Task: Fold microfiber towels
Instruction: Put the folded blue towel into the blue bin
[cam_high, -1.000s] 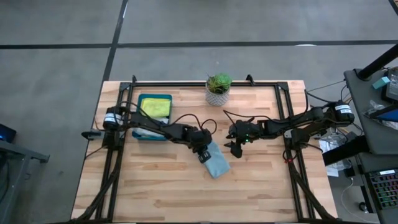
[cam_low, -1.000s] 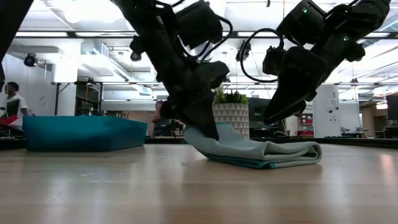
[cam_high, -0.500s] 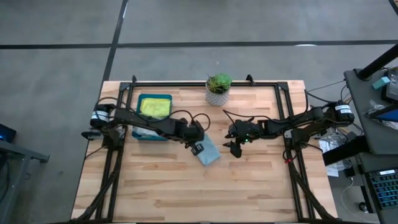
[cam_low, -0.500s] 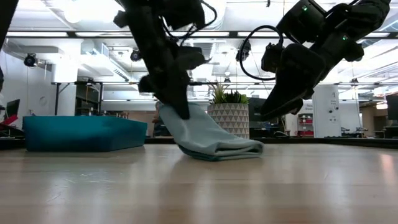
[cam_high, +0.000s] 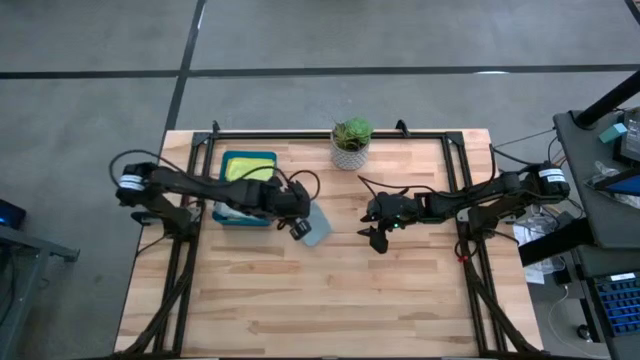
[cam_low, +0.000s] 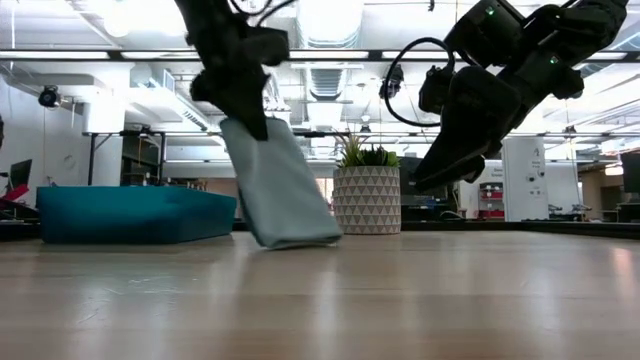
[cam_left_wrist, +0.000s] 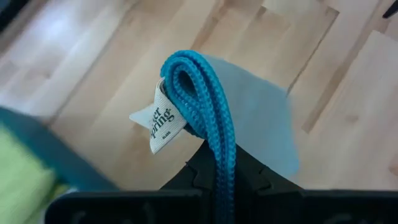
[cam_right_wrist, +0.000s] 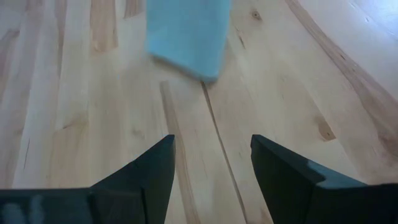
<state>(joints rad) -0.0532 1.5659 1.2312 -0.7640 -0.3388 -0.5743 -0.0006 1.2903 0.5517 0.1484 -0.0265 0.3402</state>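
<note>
The left gripper (cam_high: 297, 222) pinches the folded teal towel (cam_low: 277, 195), soft ribbed cloth with a white tag (cam_left_wrist: 159, 119), hanging just beside the rigid teal tray (cam_high: 228, 213) near the worktop's left rear; its lower fold seems to brush the wood. The right gripper (cam_high: 374, 238) hovers mid-table, fingers spread and empty.

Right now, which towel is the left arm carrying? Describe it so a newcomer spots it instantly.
Start at the dark teal tray on the table's left side. Just right of it, the left gripper is shut on a folded light teal towel that hangs from it. Unlike the yellow-green towels in the tray, it carries a white tag.
</note>
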